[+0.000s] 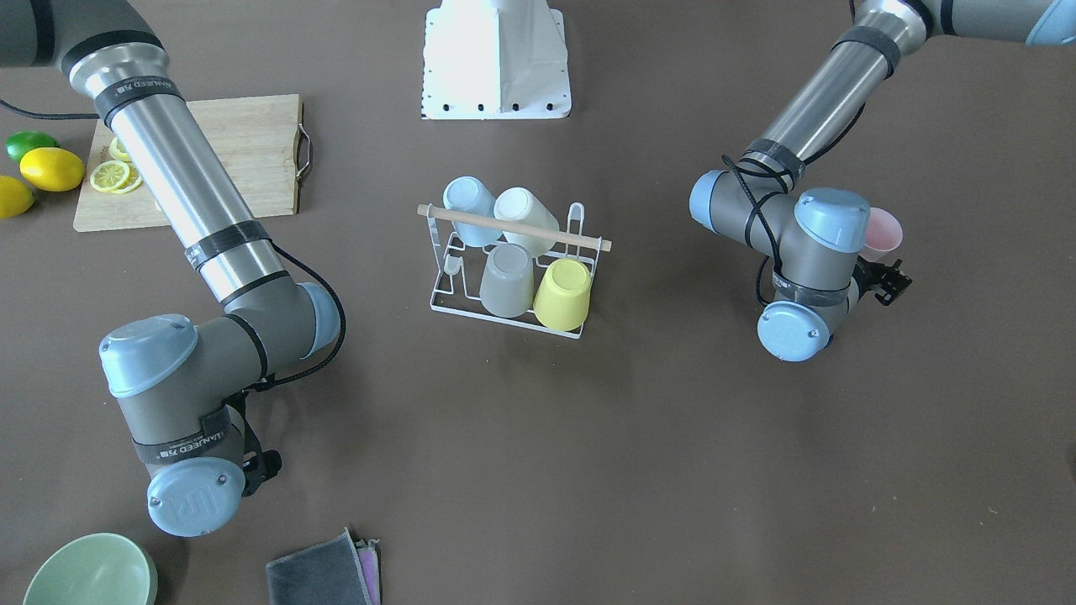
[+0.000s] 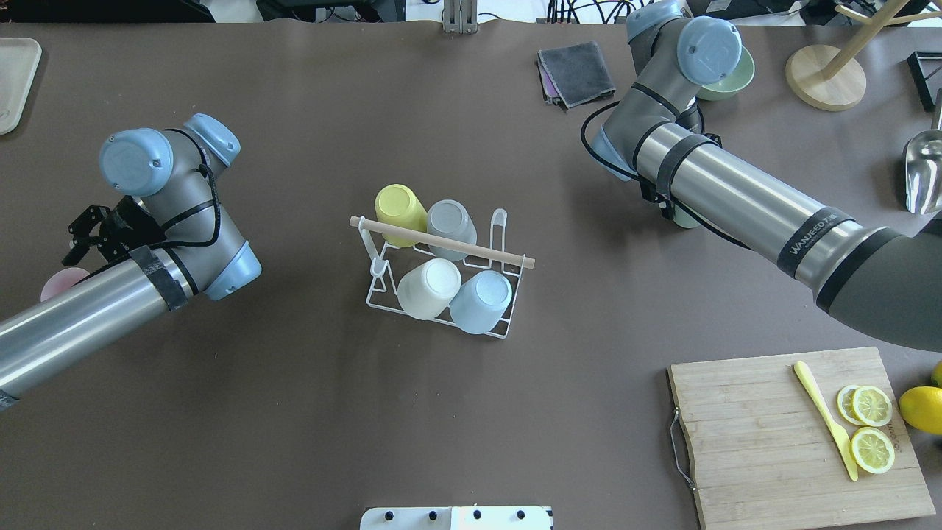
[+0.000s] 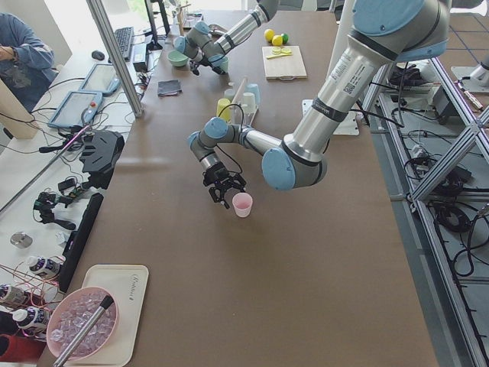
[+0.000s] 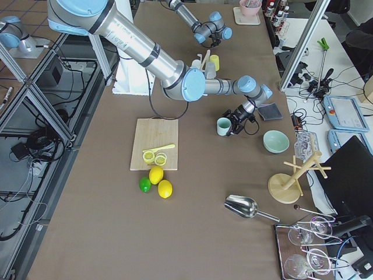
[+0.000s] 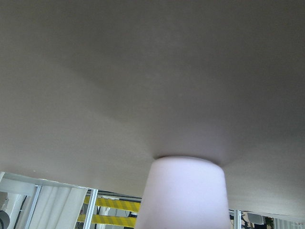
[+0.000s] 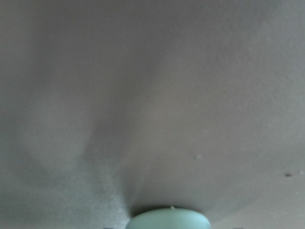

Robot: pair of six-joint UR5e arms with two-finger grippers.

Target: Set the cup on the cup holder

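The white wire cup holder [image 2: 441, 241] with its wooden rod stands mid-table and holds several upside-down cups: yellow [image 2: 399, 206], grey [image 2: 450, 221], cream [image 2: 429, 285] and light blue [image 2: 480, 298]. A pink cup [image 2: 62, 283] stands upright on the table at the left. My left gripper [image 2: 77, 239] is low, right beside it, and open; the cup fills the bottom of the left wrist view [image 5: 183, 195]. A mint cup [image 4: 223, 126] stands on the table by my right gripper [image 4: 235, 123]. That gripper's fingers are open.
A wooden cutting board [image 2: 758, 442] with lemon slices and a yellow knife lies near right. A green bowl [image 2: 742, 77], a grey cloth [image 2: 578, 70], a wooden stand [image 2: 824, 77] and a metal scoop [image 2: 923, 165] are far right. A white tray [image 2: 15, 73] is far left.
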